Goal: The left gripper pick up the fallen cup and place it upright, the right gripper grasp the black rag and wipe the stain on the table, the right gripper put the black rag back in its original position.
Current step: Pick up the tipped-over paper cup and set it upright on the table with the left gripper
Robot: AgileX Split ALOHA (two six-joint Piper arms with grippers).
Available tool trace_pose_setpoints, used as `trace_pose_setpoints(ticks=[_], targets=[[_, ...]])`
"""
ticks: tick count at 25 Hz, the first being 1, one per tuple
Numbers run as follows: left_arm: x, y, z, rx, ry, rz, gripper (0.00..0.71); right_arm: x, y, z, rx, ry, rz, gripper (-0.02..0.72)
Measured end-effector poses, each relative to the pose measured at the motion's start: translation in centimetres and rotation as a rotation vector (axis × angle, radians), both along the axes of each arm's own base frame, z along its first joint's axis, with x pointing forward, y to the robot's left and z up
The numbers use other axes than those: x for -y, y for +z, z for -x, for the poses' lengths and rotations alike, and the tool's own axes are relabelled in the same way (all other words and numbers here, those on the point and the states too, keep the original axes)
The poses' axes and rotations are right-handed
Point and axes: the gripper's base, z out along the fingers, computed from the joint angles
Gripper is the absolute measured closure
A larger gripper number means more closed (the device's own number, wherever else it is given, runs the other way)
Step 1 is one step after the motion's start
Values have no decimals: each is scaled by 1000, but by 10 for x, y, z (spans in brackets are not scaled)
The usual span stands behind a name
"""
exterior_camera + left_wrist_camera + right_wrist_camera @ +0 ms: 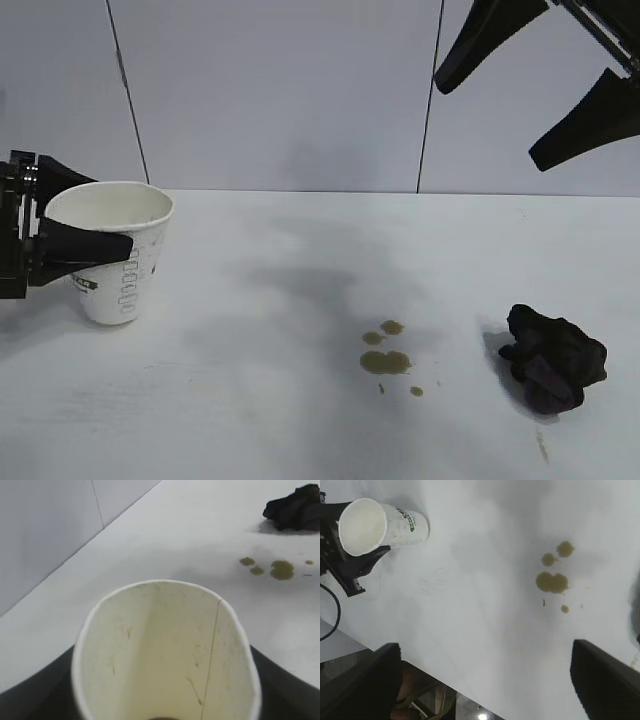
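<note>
Step one closing out: left pincer (pixel 85 245) clamping cup (pixel 112 250) upright at counter (pixel 300 420) far left, needs release; then right pincer (pixel 540 85), wide, high, to rag (pixel 553 358) right of stain (pixel 385 360).

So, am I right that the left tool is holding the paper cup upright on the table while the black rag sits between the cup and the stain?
Not quite: the black rag lies beyond the stain, on its far side from the paper cup, as the exterior view shows. The left tool does hold the cup upright on the table.
</note>
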Motion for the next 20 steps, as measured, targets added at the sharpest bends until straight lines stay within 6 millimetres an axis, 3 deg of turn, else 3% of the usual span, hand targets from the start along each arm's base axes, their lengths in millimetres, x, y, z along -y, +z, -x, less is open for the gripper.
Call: trace_pose_setpoints(ticks=[6, 12, 20], targets=[[12, 0, 1, -26, -25, 13, 199, 0, 0, 0, 0, 0, 0, 71], [19, 0, 2, -92, -23, 43, 77, 0, 0, 0, 0, 0, 1, 71], [19, 0, 2, -97, -22, 45, 50, 0, 0, 0, 0, 0, 1, 71]])
